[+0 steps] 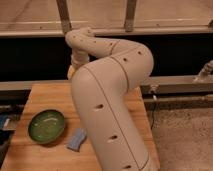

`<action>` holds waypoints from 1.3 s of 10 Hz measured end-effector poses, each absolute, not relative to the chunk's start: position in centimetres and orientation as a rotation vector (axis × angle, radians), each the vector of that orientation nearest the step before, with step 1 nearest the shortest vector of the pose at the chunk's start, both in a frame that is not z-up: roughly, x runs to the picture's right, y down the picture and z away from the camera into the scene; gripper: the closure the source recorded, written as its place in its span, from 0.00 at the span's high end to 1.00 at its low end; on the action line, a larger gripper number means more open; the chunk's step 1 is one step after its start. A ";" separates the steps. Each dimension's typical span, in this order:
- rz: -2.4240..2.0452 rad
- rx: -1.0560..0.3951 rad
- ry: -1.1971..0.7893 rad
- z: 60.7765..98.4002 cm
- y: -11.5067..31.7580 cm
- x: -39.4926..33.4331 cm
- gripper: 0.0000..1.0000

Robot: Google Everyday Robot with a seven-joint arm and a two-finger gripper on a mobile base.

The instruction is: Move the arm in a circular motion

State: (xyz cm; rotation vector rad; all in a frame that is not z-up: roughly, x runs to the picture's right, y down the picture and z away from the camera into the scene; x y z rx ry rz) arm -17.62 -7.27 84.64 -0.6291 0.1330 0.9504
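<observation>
The cream-white arm (107,107) fills the middle of the camera view. Its thick near segment rises from the bottom edge, bends at an elbow (135,62), and runs back left to a rounded wrist joint (80,42) over the table's back edge. Dark holes dot its casing. The gripper hangs below that wrist and is partly hidden behind the near segment, so only part of it shows.
A wooden table (45,95) holds a green bowl (46,126) at the left and a blue sponge (77,140) next to the arm. A dark wall with a metal rail (170,82) runs behind. Grey floor (185,135) lies to the right.
</observation>
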 end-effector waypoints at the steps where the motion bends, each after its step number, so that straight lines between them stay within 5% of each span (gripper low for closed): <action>1: 0.897 -0.656 0.115 83.6 -5.9 -20.1 0.79; 6: 0.786 -0.700 0.080 78.2 -1.1 -23.0 0.79; 13: 1.050 -0.584 0.180 71.9 3.5 -9.1 0.79</action>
